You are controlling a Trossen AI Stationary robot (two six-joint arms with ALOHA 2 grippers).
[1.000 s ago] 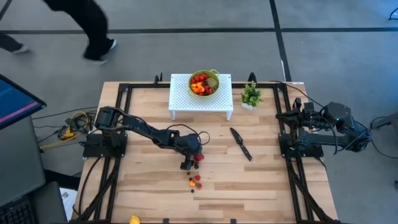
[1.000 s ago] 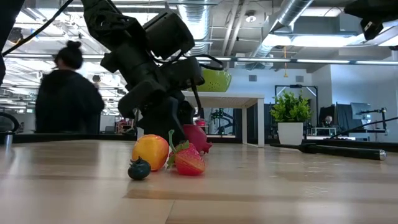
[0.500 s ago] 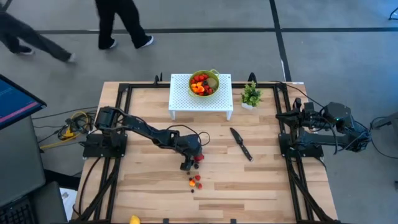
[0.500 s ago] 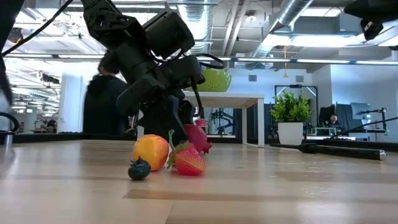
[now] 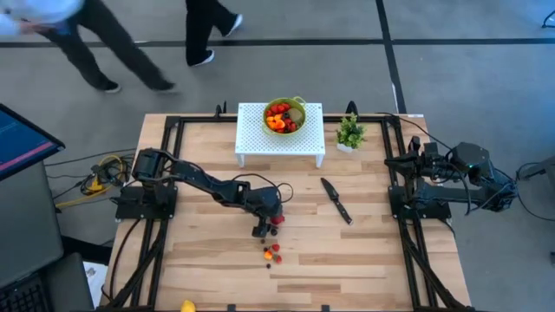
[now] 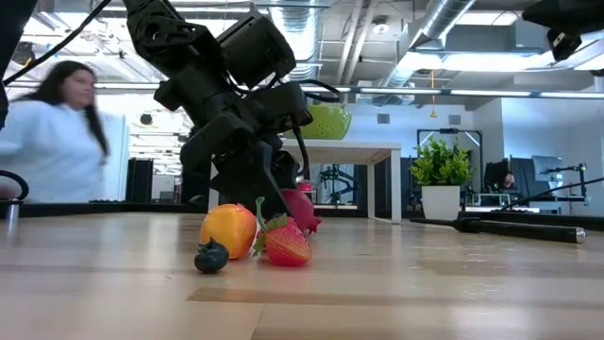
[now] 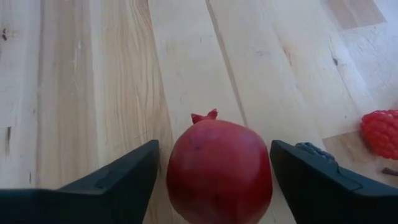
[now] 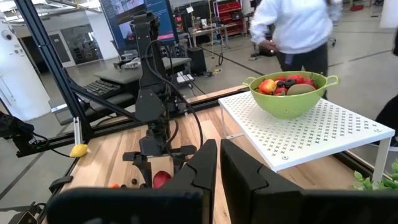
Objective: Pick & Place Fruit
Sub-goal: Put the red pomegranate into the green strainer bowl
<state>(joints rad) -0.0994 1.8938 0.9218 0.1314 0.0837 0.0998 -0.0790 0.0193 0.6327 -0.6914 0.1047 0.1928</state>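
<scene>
Red pomegranate (image 7: 219, 167) sits on the wooden table (image 5: 364, 251) between the left gripper's (image 7: 214, 171) wide-spread fingers (image 7: 115, 180), gaps either side. Nearby lie a strawberry (image 6: 288, 243), orange (image 6: 228, 229) and dark berry (image 6: 210, 256). Right gripper (image 8: 219, 167), fingers pressed together, waits at the table's right edge.

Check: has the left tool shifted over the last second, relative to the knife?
No. In the high view the left tool sits the same way off the knife as before, open around the red pomegranate.
</scene>
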